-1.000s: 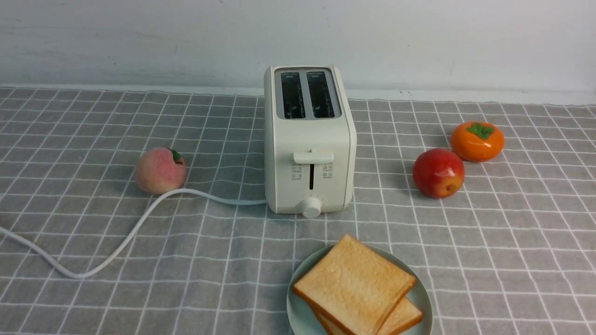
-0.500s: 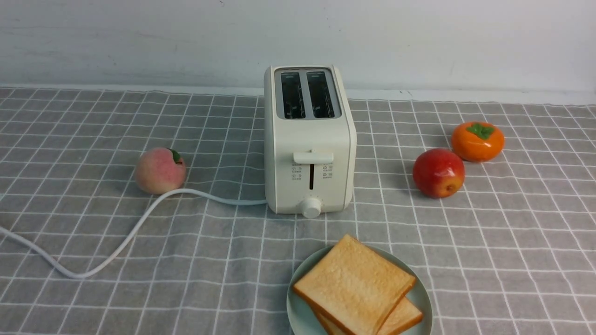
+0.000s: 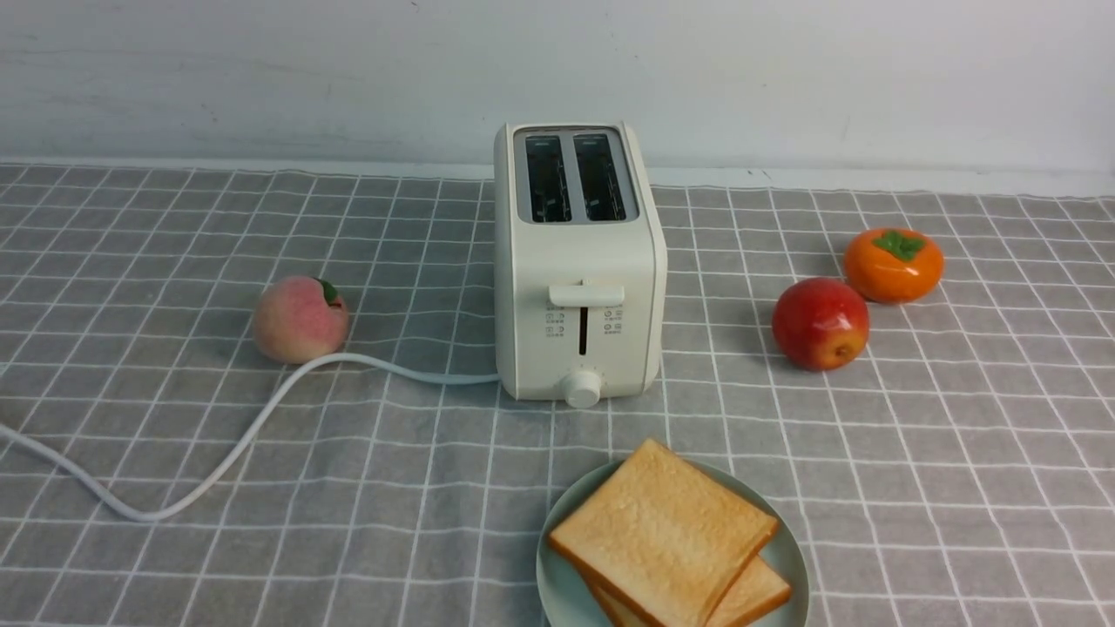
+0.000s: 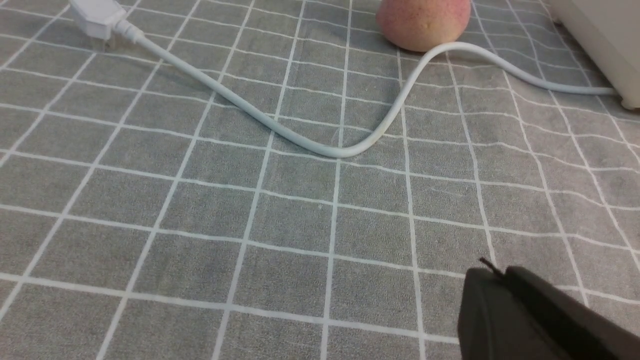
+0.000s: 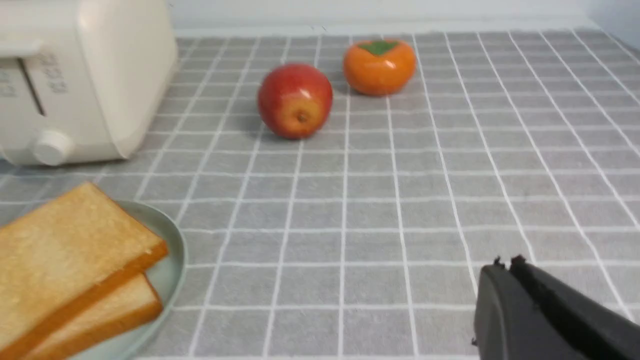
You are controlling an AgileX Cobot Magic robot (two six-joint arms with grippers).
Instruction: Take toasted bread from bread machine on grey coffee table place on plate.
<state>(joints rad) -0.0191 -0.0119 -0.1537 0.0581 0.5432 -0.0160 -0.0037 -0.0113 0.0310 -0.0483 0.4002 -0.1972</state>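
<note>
The bread machine (image 3: 577,261) stands in the middle of the grey coffee table (image 3: 958,453); both its slots are empty. The two slices of toasted bread (image 3: 662,533) lie stacked on the mint-green plate (image 3: 791,557) in front of it; they also show in the right wrist view (image 5: 70,255). Neither gripper shows in the front view. My left gripper (image 4: 492,272) is shut and empty above bare cloth, near the power cord (image 4: 300,142). My right gripper (image 5: 505,265) is shut and empty above the cloth, to the right of the plate (image 5: 172,250).
A peach (image 3: 300,319) lies left of the toaster, touching the white cord (image 3: 218,461), whose plug (image 4: 95,17) rests on the cloth. A red apple (image 3: 820,324) and an orange persimmon (image 3: 893,264) sit to the right. A white wall bounds the back.
</note>
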